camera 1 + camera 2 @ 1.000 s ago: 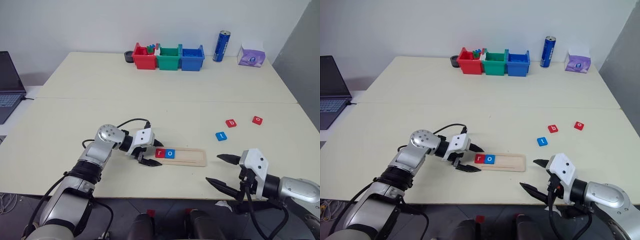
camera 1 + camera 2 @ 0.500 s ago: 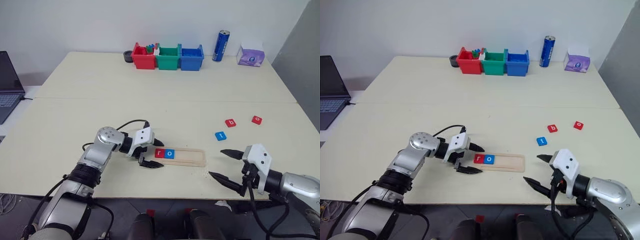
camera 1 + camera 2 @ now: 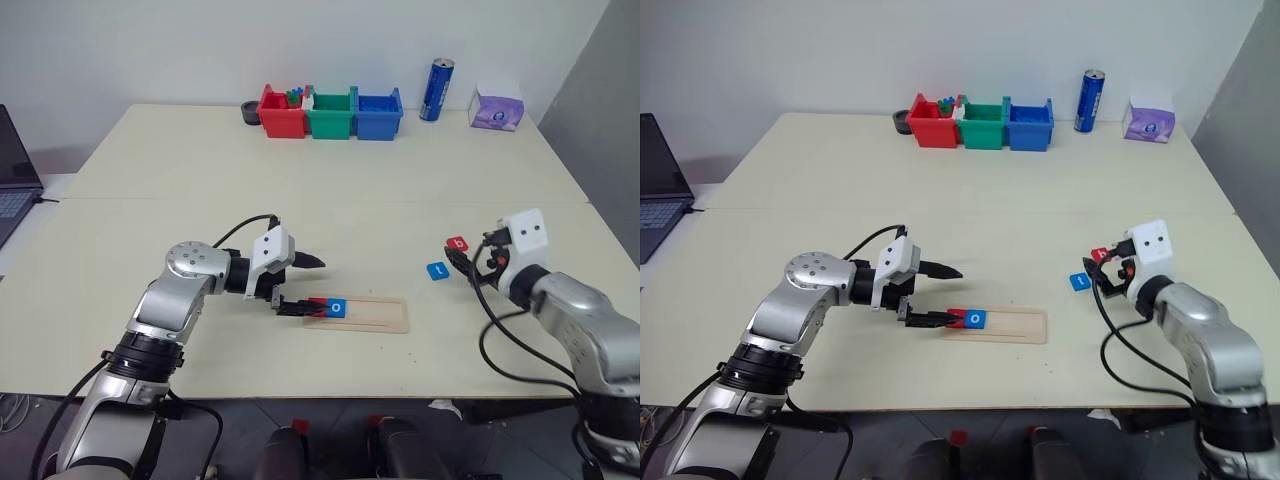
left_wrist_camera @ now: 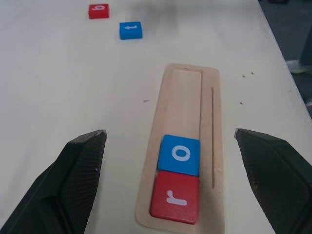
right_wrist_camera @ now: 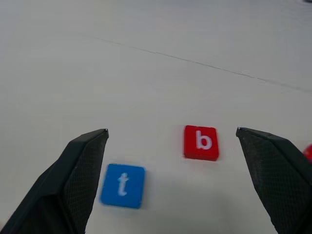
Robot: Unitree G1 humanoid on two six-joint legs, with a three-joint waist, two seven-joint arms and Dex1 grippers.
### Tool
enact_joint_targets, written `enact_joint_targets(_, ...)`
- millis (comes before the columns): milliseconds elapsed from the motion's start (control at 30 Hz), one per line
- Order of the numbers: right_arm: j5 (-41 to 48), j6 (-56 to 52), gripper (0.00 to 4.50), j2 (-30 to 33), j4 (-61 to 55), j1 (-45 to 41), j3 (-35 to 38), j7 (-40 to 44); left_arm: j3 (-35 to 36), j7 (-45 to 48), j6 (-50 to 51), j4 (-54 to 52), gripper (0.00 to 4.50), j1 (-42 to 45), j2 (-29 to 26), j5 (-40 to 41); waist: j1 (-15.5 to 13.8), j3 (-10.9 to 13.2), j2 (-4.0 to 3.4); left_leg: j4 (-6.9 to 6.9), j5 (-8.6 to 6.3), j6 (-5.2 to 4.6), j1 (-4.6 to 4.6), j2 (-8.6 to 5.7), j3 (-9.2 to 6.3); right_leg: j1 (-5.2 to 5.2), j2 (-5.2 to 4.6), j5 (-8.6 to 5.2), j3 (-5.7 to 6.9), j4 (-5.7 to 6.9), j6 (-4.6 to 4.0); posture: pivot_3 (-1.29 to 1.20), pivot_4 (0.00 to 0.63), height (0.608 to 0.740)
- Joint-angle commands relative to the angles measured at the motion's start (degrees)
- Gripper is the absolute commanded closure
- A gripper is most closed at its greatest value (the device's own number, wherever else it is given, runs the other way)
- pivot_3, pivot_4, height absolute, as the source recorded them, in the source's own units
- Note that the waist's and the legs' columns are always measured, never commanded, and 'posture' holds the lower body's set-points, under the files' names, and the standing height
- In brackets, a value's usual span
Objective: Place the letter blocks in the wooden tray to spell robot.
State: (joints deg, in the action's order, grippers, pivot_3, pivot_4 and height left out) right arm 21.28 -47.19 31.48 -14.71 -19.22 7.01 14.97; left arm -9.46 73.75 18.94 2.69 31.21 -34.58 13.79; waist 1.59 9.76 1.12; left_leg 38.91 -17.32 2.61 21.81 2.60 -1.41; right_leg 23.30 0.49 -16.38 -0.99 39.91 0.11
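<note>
The long, shallow pale-wood tray point(image 3: 357, 312) lies on the cream table point(image 3: 300, 190) toward its near edge, its length running from 9 to 3 o'clock in the head views. Two letter blocks sit in its groove at the 9 o'clock end, touching each other: the red square tile with a white "r" point(image 4: 175, 197) at the very end and the blue square tile with a white "o" point(image 4: 179, 154) just beside it toward 3 o'clock; the rest of the groove is bare wood. The left gripper point(image 3: 300, 285) hovers above that end of the tray with its two black fingers point(image 4: 80, 165) spread wide, one on each long side of the tray, gripping nothing. Well apart from the tray, at about 2 o'clock from it, the blue square tile with a white "t" point(image 5: 123, 185) and the red square tile with a white "b" point(image 5: 201, 142) lie flat on the table near each other but not touching. The right gripper point(image 5: 173, 161) is over these two, its fingers point(image 5: 273, 165) likewise wide apart and empty. At the far 12 o'clock edge of the table stand a row of red, green and blue plastic bins point(image 3: 330, 112), a tall blue can point(image 3: 436, 90) and a purple tissue pack point(image 3: 497, 108).
</note>
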Motion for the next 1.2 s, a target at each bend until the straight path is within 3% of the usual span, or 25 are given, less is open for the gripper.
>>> enact_joint_targets(33,-3.59,1.24,0.0,-0.71,6.16,-3.79,-1.15,-1.39,0.71,-2.3,2.15,-4.57,0.05,1.56,0.66,1.74,-0.13,0.0,0.0,0.0,0.0,0.0,0.01,0.0,-0.01,0.0,-0.01,0.0,0.02,-0.02,0.0,0.0,0.15,0.74)
enact_joint_targets(300,-6.17,5.66,0.0,-3.62,19.12,-9.1,-0.69,-0.94,0.62,-7.5,8.02,-7.1,0.05,4.37,3.92,3.7,-0.01,0.01,-0.02,-0.01,0.0,0.0,0.06,-0.01,0.04,0.02,-0.07,0.0,0.0,-0.02,0.0,0.0,0.15,0.74)
enact_joint_targets(600,-7.54,8.34,0.0,-4.88,27.06,-11.95,-1.99,2.51,-0.64,-7.58,7.3,-6.95,0.05,5.17,4.03,3.39,0.12,0.01,-0.02,-0.03,0.0,0.0,0.03,0.01,0.04,0.03,-0.05,0.01,0.0,-0.01,-0.01,0.0,0.15,0.74)
enact_joint_targets(700,-8.4,8.88,0.61,-5.33,28.74,-12.53,-2.41,2.57,-0.74,-7.44,6.99,-6.6,0.0,5.32,3.98,3.29,0.1,0.01,-0.02,-0.02,0.0,0.0,0.02,0.01,0.05,0.02,-0.06,0.01,-0.01,-0.01,-0.01,0.0,0.15,0.74)
enact_joint_targets(933,-10.96,9.41,3.05,-6.04,29.69,-12.27,-2.39,0.7,-1.14,-6.97,5.8,-6.19,0.0,5.01,3.47,2.66,0.1,0.0,-0.03,-0.02,0.0,0.0,0.01,0.01,0.05,0.02,-0.06,0.01,-0.01,0.0,-0.01,0.0,0.15,0.74)
enact_joint_targets(1200,-8.6,1.55,3.04,-4.06,6.38,-4.79,2.49,-0.82,-1.68,-5.84,5.08,-7.59,0.0,3.48,2.66,3.52,-0.09,0.05,-0.11,-0.04,0.0,0.0,0.1,0.0,0.03,0.06,-0.08,0.0,0.01,-0.03,0.0,0.0,0.15,0.74)
